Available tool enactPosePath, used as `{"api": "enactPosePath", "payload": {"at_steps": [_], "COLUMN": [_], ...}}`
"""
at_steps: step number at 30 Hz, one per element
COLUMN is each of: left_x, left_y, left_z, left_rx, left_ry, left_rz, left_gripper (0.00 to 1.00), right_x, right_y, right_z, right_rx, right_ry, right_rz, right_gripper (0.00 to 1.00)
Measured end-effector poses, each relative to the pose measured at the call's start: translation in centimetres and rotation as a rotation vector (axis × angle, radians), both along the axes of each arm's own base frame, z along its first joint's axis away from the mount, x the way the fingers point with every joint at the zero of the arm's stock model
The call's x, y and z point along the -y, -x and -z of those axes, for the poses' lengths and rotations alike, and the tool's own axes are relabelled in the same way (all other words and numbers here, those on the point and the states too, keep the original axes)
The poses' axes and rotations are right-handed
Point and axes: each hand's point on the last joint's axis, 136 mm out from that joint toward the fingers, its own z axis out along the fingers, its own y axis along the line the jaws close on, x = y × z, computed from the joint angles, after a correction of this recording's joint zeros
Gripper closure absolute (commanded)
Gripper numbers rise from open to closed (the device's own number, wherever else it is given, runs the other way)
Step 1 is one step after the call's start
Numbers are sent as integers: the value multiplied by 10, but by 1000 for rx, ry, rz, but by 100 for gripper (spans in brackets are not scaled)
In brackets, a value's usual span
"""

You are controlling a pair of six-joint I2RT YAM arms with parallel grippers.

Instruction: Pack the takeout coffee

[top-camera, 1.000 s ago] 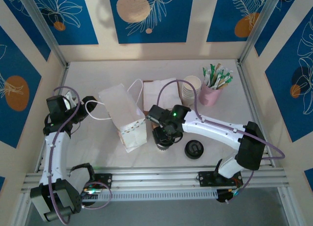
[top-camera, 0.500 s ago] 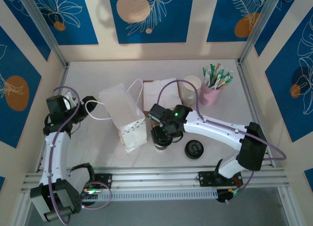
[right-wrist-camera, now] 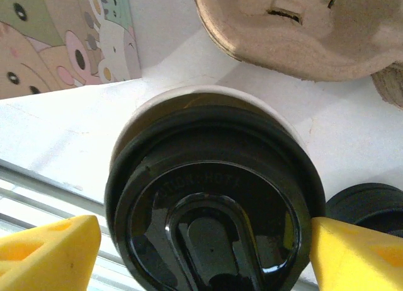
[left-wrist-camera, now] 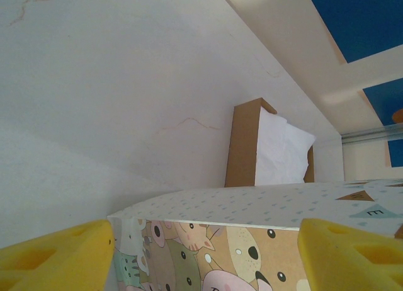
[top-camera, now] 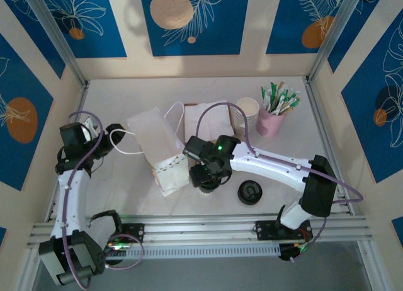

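right gripper point(right-wrist-camera: 206, 240) has its jaws wide around the black-lidded cup point(right-wrist-camera: 214, 196), i cannot tell if gripping, with the pulp cup carrier point(right-wrist-camera: 277, 33) just beyond it outside the printed paper bag point(top-camera: 165, 154), so a loose hold could tip the cup; left gripper point(left-wrist-camera: 204, 247) gapes empty by the bag.

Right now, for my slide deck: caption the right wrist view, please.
Yellow jaws flank a black-lidded cup, pulp carrier tray beyond.

Tan-brown pulp cup carrier point(right-wrist-camera: 277, 26); glossy black lid point(right-wrist-camera: 214, 209) on a white cup point(right-wrist-camera: 151, 105); yellow finger pads point(right-wrist-camera: 44, 253). The paper bag point(left-wrist-camera: 208, 240) wears pastel cartoon animals under a grey-speckled white flap. Wall panels point(top-camera: 192, 20) are blue, with white leaf outlines and orange discs.
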Motion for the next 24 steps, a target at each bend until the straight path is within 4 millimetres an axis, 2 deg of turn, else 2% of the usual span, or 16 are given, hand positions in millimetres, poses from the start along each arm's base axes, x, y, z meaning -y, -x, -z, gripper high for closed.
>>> {"api": "enactPosePath", "payload": {"at_steps": [7,13,24], "left_x": [0,0,0], "left_y": [0,0,0], "left_z": [0,0,0], "left_rx": [0,0,0], "left_ry": [0,0,0], "left_rz": [0,0,0], "left_gripper": [23,23,23], "right_x": [2,4,2], "right_y": [-3,2,2], "right_z": [-7,0,1], "right_rx": [33,25,35], "right_ry": [21,64,80], "right_rz": [-3,-19,-27], "right_gripper": [13,13,25]}}
